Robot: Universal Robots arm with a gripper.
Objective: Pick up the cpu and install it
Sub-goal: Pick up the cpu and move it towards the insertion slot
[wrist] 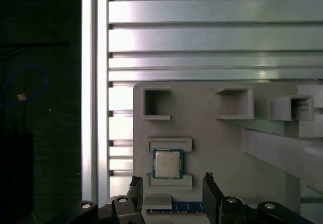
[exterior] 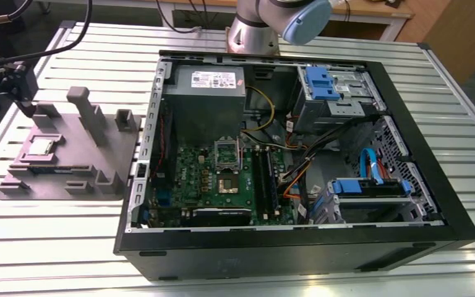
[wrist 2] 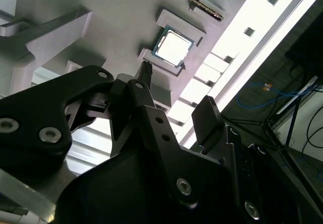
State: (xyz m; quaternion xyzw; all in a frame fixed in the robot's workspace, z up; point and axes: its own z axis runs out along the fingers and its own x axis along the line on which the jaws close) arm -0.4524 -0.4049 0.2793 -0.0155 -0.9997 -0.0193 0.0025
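Note:
The cpu (wrist: 167,163), a small silver square chip, lies flat in its recess on the grey moulded tray (wrist: 202,128). It also shows in the second wrist view (wrist 2: 174,47) and in the exterior view (exterior: 39,146). My gripper (wrist: 171,179) hovers above the tray, open, its two black fingertips (wrist: 135,182) straddling the cpu's line a little short of it, with nothing between them. In the second wrist view the gripper (wrist 2: 176,88) is likewise apart from the chip. The motherboard's cpu socket (exterior: 227,184) lies bare inside the open computer case (exterior: 435,204).
The tray bears upright posts (exterior: 82,105) and a memory stick (exterior: 44,168) beside the cpu. The arm's base (exterior: 254,34) stands behind the case. The slatted metal table (exterior: 56,247) ends close to the tray at the exterior view's left.

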